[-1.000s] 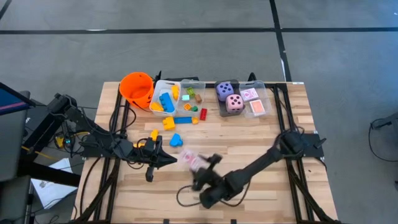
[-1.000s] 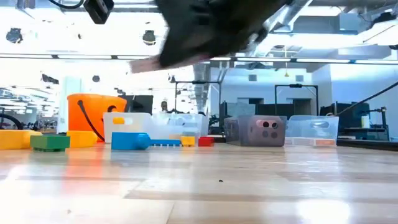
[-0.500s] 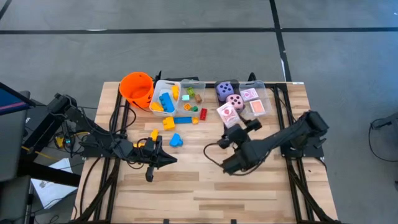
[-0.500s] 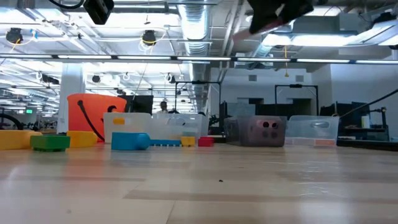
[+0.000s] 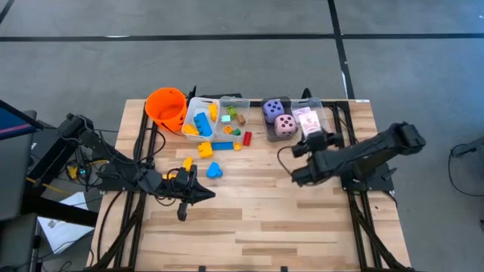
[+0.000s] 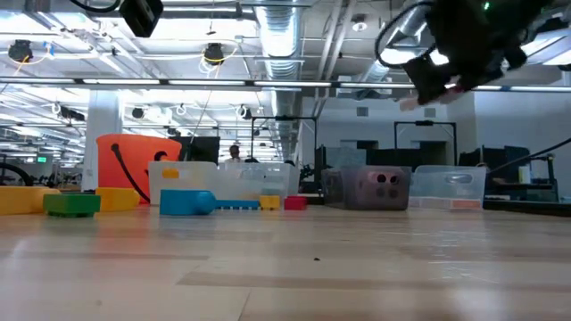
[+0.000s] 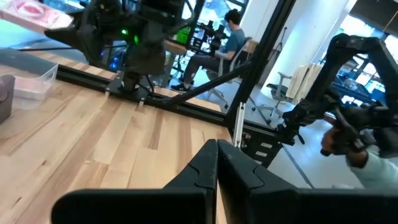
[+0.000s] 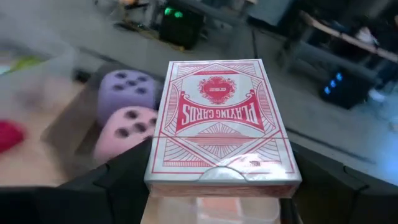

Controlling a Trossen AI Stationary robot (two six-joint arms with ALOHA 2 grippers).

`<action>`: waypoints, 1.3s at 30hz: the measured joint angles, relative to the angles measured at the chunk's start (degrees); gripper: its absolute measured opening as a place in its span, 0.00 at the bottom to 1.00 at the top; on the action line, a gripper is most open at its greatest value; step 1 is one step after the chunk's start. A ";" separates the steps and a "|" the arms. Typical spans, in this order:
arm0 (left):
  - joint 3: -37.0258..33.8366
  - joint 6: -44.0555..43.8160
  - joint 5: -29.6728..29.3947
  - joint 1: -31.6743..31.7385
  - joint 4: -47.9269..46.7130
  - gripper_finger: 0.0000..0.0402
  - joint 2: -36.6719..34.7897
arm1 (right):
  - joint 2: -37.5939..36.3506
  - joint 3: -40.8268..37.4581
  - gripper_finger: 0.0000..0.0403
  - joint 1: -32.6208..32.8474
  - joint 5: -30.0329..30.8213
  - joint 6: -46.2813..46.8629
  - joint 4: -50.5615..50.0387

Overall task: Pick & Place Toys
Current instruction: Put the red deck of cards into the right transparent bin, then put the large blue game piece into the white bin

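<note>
The right tool (image 5: 308,130) holds a pack of red-patterned playing cards (image 8: 221,121) across its width, its fingers spread wide on either side of the pack. In the high view it hovers above the right-hand clear bin (image 5: 327,115), where other cards already sit, with the purple die (image 5: 273,110) and the pink die (image 5: 285,125) in the bin to its left.

To finish this step well, the arm should probably lower the pack over the open part of the bin beside the dice, not on top of them, and keep it flat until it is low inside the walls. Releasing from height risks the pack bouncing out or landing on edge.

The left tool (image 5: 198,194) rests closed and empty high over the surface (image 5: 287,219), well apart from the blocks (image 5: 212,151) lying loose near the other bin (image 5: 193,108).
</note>
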 joint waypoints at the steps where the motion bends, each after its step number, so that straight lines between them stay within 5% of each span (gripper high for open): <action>1: -0.01 0.03 0.00 0.13 -0.03 0.00 0.00 | -1.32 -1.83 0.76 -0.94 0.48 0.68 1.55; 6: -0.02 0.24 0.00 1.00 0.87 0.00 0.02 | -8.24 -9.17 0.76 -5.40 0.10 -3.14 10.55; 14: -0.02 0.35 -0.04 4.25 1.43 0.00 0.00 | -15.93 -15.35 0.76 -15.11 -4.42 -35.23 36.82; 19: -0.02 0.31 -0.02 4.72 1.08 0.00 0.00 | -16.63 -15.53 0.76 -24.22 -9.41 -45.02 43.49; 30: -0.04 -1.50 -0.02 4.18 -1.21 0.00 0.00 | -12.22 -15.56 0.80 -40.59 -24.06 -57.67 54.26; 36: -0.04 -1.72 -0.02 3.78 -1.50 0.00 0.00 | -8.62 -15.49 0.96 -43.78 -29.27 -60.47 59.45; 39: -0.04 -1.73 0.00 3.45 -1.66 0.00 0.00 | -7.70 -15.49 0.97 -44.09 -29.55 -61.63 59.90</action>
